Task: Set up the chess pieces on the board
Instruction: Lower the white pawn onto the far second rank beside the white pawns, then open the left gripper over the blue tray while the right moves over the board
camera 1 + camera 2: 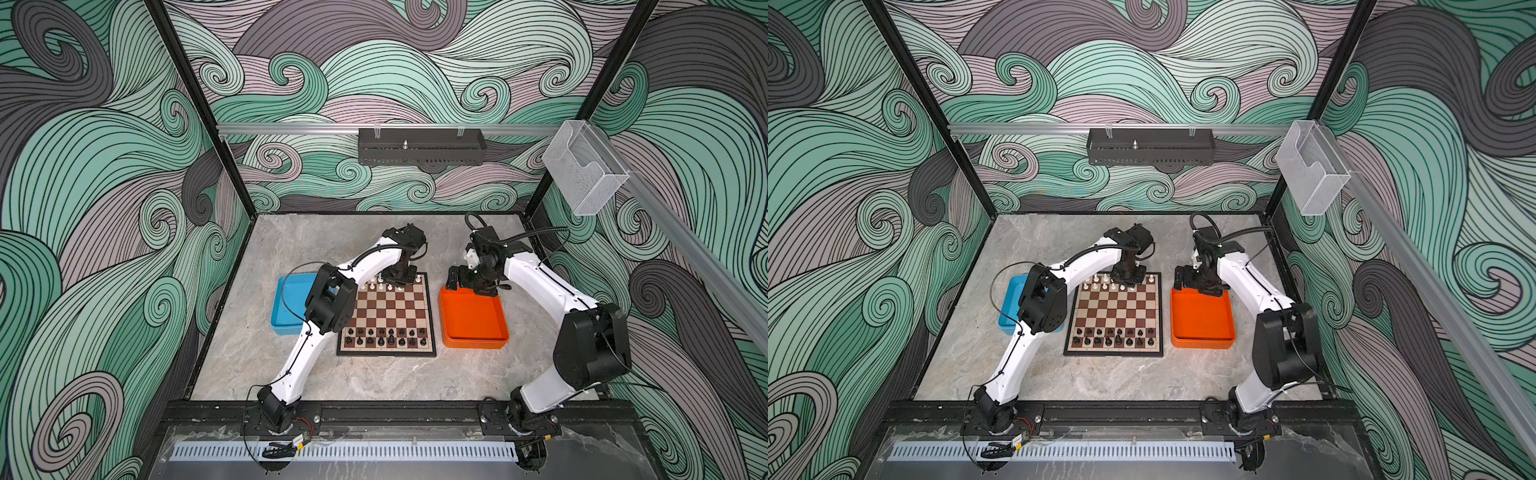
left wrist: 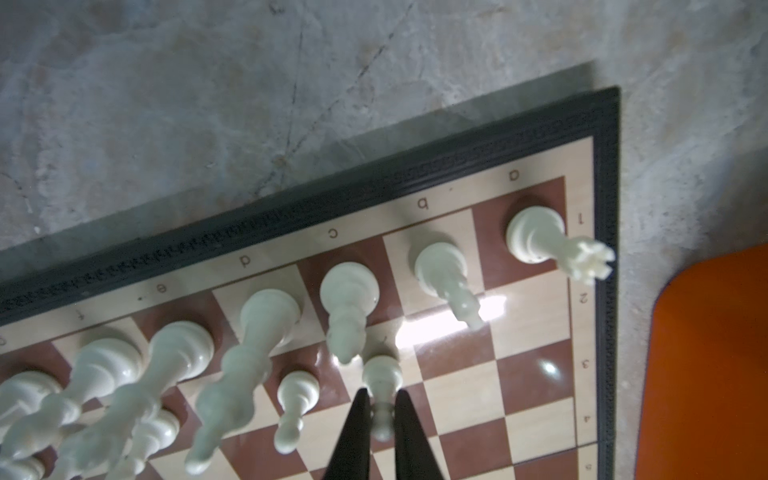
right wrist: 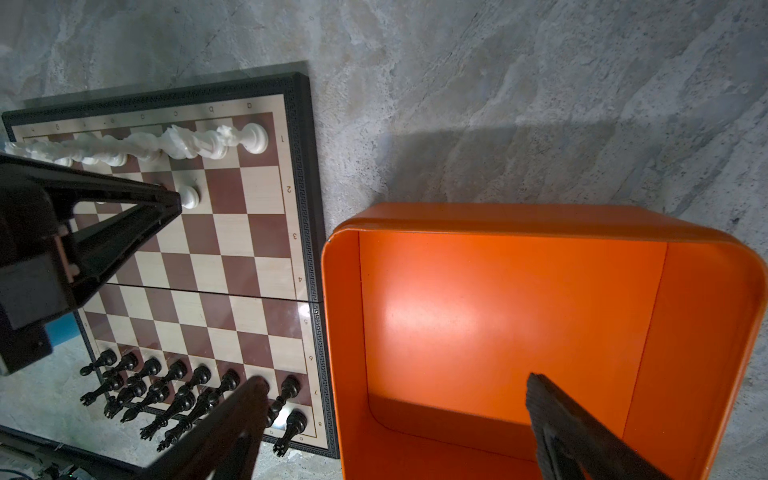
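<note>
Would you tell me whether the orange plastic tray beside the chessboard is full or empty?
Empty: the right wrist view shows only the bare orange bottom inside the orange plastic tray, with no chess pieces.

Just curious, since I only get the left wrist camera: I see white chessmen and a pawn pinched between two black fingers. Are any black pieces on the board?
Observer: Yes. The black pieces stand in two rows along the opposite edge of the board.
Operator: And the orange patch beside the board?
Observer: That's an orange tray; nothing shows in it.
Operator: While this arm pinches the white pawn, what's the other one doing?
Observer: The right gripper hangs above that tray, jaws wide open, holding nothing.
</note>
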